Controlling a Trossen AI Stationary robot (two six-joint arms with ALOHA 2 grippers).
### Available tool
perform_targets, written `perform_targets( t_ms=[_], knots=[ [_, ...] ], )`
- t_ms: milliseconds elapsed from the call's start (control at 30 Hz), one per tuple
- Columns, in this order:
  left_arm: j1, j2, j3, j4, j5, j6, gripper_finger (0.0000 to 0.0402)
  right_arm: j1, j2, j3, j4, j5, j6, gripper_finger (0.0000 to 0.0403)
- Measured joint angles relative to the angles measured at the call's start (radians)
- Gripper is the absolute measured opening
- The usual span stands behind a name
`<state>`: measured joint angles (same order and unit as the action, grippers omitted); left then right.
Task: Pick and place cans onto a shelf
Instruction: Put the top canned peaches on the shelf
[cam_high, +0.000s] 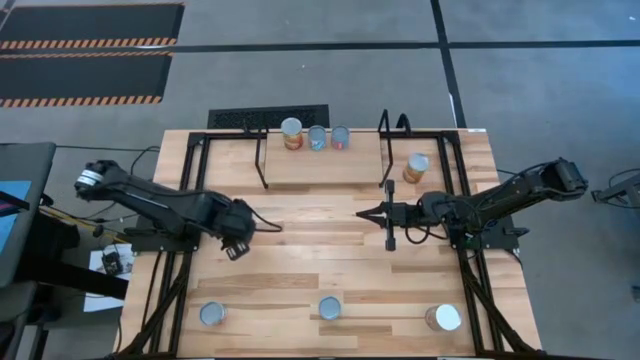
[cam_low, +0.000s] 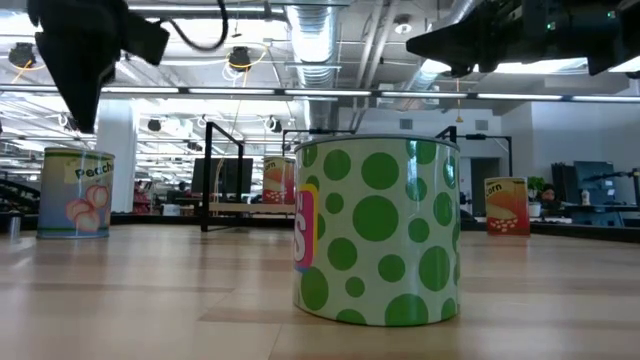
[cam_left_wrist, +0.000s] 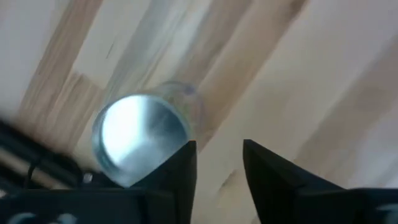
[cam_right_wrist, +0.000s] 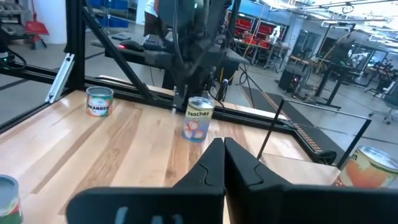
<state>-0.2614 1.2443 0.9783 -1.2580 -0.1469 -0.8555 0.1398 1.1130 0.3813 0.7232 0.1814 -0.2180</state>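
My left gripper hangs open over a peaches can at the table's left middle and hides it in the high view. In the left wrist view my left gripper stands a little to one side of the can's silvery top. In the low view my left gripper is a little above the can and does not touch it. My right gripper is shut and empty, level, pointing toward the table's left; it also shows in the right wrist view. The shelf stands at the far middle with three cans on its board.
A corn can stands just right of the shelf's right loop. Three cans stand along the near edge: front left, a green-dotted one in the middle, and front right. Black table frame bars run along both sides.
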Motion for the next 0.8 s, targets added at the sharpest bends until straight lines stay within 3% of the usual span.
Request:
perform_targets(
  t_ms=[300,800],
  knots=[
    [0.004,0.104,0.000,-0.022,-0.107,-0.090,0.0142,0.000,0.000,0.000,0.007,0.000,0.000,0.0014],
    [0.017,0.143,-0.058,-0.040,-0.129,-0.065,0.0063,0.000,0.000,0.000,0.018,0.000,-0.001,0.0014]
  ],
)
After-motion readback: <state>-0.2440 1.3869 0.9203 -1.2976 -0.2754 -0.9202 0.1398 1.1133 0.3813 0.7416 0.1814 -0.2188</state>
